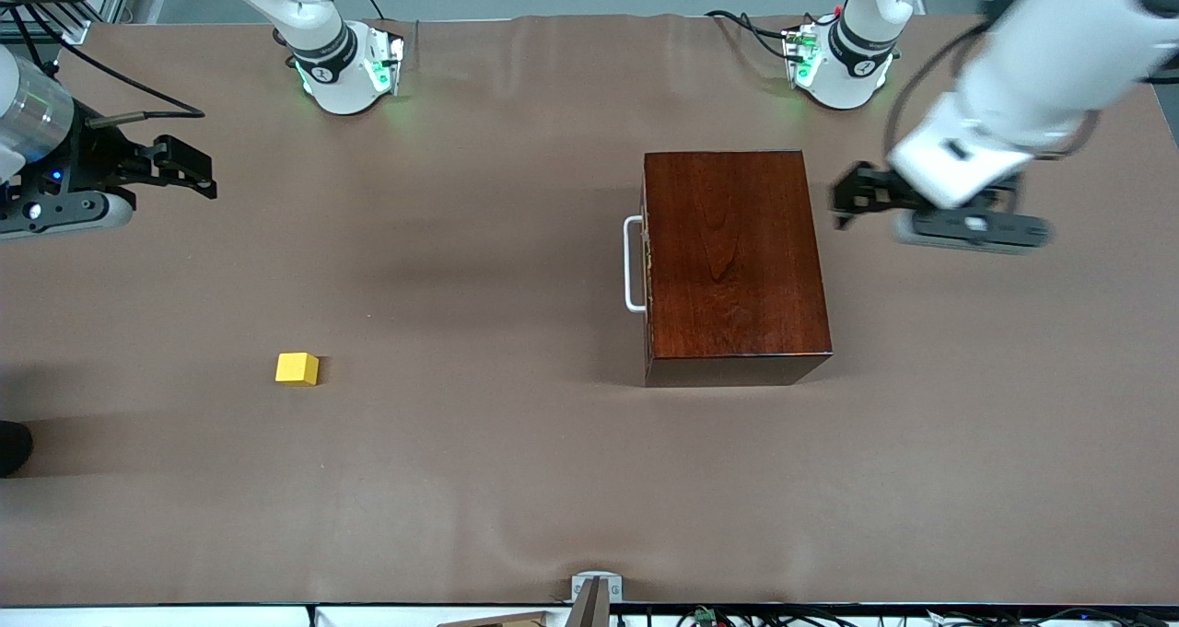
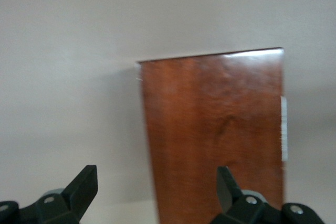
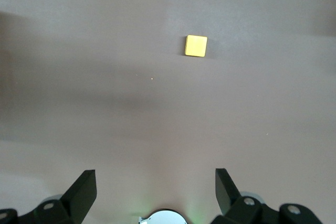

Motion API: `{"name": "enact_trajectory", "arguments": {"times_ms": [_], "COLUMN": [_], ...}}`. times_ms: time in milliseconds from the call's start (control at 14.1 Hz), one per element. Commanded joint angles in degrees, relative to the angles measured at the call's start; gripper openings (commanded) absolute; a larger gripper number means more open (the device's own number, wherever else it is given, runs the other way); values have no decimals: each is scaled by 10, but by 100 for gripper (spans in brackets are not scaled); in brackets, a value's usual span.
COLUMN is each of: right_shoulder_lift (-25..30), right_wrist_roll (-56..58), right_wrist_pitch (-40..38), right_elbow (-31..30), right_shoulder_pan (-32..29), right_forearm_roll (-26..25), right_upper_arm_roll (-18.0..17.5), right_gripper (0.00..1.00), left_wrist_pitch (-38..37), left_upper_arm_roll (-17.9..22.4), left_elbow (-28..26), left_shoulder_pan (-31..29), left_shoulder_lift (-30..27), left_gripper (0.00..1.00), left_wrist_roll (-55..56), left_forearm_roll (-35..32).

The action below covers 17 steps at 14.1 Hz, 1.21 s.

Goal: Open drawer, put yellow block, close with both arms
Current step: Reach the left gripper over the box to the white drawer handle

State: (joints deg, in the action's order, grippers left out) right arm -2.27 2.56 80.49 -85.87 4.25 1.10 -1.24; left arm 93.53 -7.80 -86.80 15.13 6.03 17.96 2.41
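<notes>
The dark reddish-brown wooden box (image 1: 737, 259) stands toward the left arm's end of the table. Its drawer is pushed in, and only the white bar handle (image 1: 634, 263) shows, on the side that faces the right arm's end. The yellow block (image 1: 297, 368) lies alone on the brown cloth, nearer the front camera and toward the right arm's end. My left gripper (image 1: 843, 199) hangs open over the cloth just beside the box's handle-free end, holding nothing. The left wrist view shows the box (image 2: 215, 135) ahead of the open left gripper (image 2: 157, 182). My right gripper (image 1: 204, 174) hangs open and empty at the right arm's end. The right wrist view shows the block (image 3: 196, 45) well ahead of that gripper (image 3: 156, 184).
Both green-lit arm bases (image 1: 355, 70) (image 1: 838, 65) stand along the table's edge farthest from the front camera. A small grey bracket (image 1: 594, 590) sits at the edge nearest that camera. A dark object (image 1: 14, 447) pokes in at the right arm's end.
</notes>
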Motion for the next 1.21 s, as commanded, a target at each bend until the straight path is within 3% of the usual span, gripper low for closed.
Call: {"name": "enact_trajectory", "arguments": {"times_ms": [0,355,568,1136], "right_shoulder_lift": [0,0,0,2], "right_wrist_roll": [-2,-2,-2,-2], "right_wrist_pitch": [3,1,2,-4], "right_elbow": [1,0,0,-4], "right_shoulder_pan": [1,0,1,1], "right_forearm_roll": [6,6,6,6], "right_upper_arm_roll": [1,1,1,1], "right_gripper": [100,100,100,100], "left_wrist_pitch": [-52,-48,-8,138], "left_upper_arm_roll": [1,1,3,7], "left_elbow": [83,136,138,138], "left_shoulder_pan": [54,153,198,245], "left_shoulder_lift": [54,114,149,253], "left_gripper": [100,100,100,100], "left_wrist_roll": [66,225,294,416], "left_forearm_roll": [3,3,3,-1]}}
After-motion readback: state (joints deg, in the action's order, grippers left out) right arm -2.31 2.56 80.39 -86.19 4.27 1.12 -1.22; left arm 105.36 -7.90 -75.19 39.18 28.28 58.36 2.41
